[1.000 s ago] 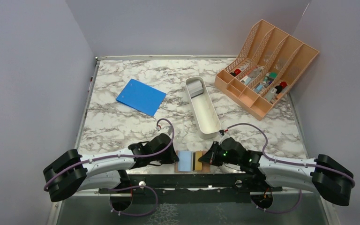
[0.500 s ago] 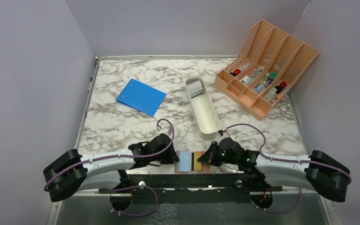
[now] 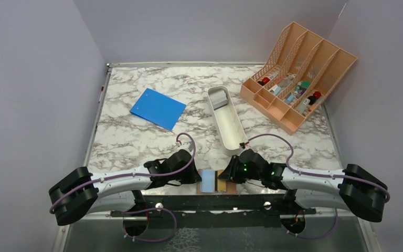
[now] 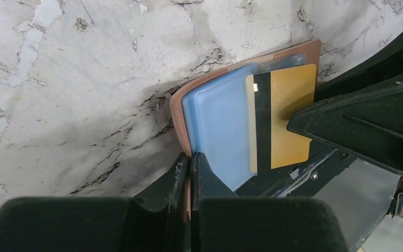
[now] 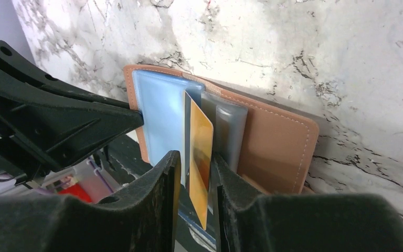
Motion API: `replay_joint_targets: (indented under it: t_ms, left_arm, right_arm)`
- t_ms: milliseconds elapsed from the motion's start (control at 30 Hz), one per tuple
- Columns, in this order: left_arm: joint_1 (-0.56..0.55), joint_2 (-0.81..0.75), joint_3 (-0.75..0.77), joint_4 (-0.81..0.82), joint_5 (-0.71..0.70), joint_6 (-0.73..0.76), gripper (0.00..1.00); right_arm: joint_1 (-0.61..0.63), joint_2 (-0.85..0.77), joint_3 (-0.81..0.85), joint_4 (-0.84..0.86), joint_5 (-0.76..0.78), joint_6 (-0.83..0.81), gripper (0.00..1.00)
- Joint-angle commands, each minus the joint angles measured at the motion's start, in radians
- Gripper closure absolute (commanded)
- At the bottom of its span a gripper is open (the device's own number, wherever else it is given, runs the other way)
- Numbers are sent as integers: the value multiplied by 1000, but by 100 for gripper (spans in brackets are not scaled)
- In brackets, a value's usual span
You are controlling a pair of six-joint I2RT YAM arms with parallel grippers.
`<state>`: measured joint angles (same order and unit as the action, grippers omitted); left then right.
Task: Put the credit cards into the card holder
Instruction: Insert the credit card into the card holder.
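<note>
Gold-brown plastic credit card (image 5: pixel 200 152) with a black stripe sits across the open brown leather-like card holder (image 5: pixel 275 147). Its leading edge appears tucked under the pale blue-grey sleeve and most of its face is still showing. The holder lies at the near edge of the white marble table (image 4: pixel 84 79), between the two arms.

Right gripper (image 5: pixel 195 157) has its jaws parted either side of the card, with a clear gap beside it, so the card is being let go. I judge it lodged but not fully home, so it probably needs a further push.

Left gripper (image 4: pixel 190 176) is clamped on the holder's brown edge, pinning it down.

Compared with a second ago in the top view, the right gripper has barely moved and about as much gold shows. The holder has not shifted.
</note>
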<state>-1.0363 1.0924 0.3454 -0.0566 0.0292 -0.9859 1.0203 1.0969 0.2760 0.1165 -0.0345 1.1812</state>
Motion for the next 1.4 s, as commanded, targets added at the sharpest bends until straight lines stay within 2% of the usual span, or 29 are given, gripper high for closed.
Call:
replay_joint_targets:
  t_ms: [0, 167, 300, 633, 767, 900, 1067, 1367]
  left_arm:
    - [-7, 8, -6, 11, 25, 10, 96]
    - [-7, 9, 3, 10, 31, 8, 96]
    - [-6, -3, -2, 9, 24, 3, 96]
    - [-7, -3, -1, 5, 23, 3, 96]
    - [-7, -7, -4, 3, 22, 2, 96]
    - [-6, -15, -3, 0, 26, -1, 96]
    - [-7, -35, -4, -1, 27, -10, 96]
    - [-7, -53, -6, 12, 38, -12, 96]
  right_arm:
    - [6, 28, 40, -123, 35, -44, 66]
    - [7, 61, 75, -178, 41, -67, 60]
    - [7, 63, 108, -258, 71, -87, 60]
    - [7, 63, 128, -310, 75, -107, 57]
    - [7, 64, 129, -328, 84, -106, 59]
    - [7, 65, 110, -278, 53, -105, 66]
    - [7, 94, 108, -186, 15, -109, 69]
    - [7, 179, 106, -43, -75, -78, 67]
